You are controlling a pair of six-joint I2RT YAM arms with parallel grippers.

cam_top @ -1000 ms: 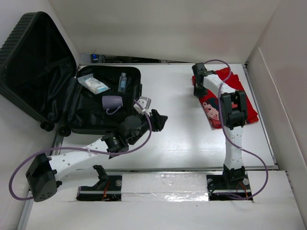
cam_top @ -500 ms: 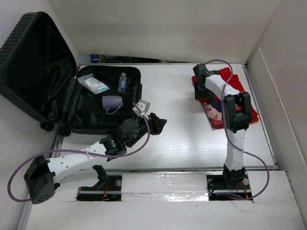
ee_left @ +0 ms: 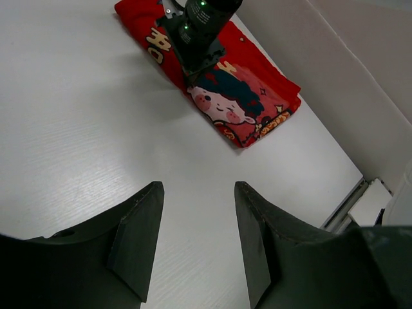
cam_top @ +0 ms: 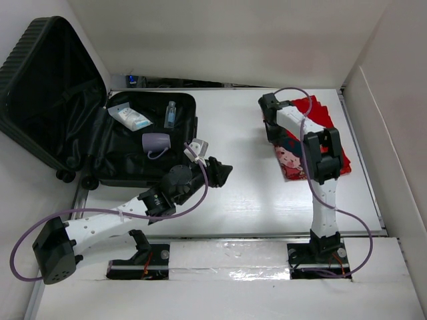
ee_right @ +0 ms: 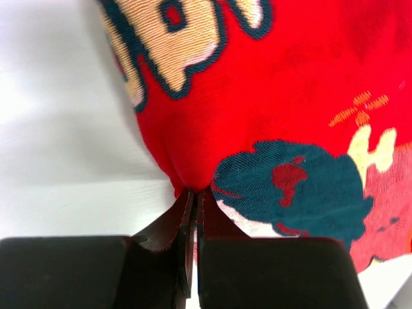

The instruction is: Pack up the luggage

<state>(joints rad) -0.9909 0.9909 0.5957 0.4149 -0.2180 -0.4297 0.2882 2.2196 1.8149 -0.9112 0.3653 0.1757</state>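
So, big black ribbed hard-shell suitcase [cam_top: 47,73] open at far left corner, white tube [cam_top: 130,118], lavender mug [cam_top: 157,142], small clear bottle [cam_top: 170,115] already inside. Red cartoon-print folded cloth [cam_top: 292,163] near far right corner, not packed yet. Right gripper [ee_right: 193,199] pinched tight on cloth's edge; left gripper [ee_left: 196,219] partly open, empty.

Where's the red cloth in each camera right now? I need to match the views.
Top external: the red cloth lies right of centre, towards the far side.
Left wrist: top centre, beyond the open left gripper.
Right wrist: it fills the upper frame.
Shared landmark: the right gripper, shut on the cloth's edge, shows in all three views.
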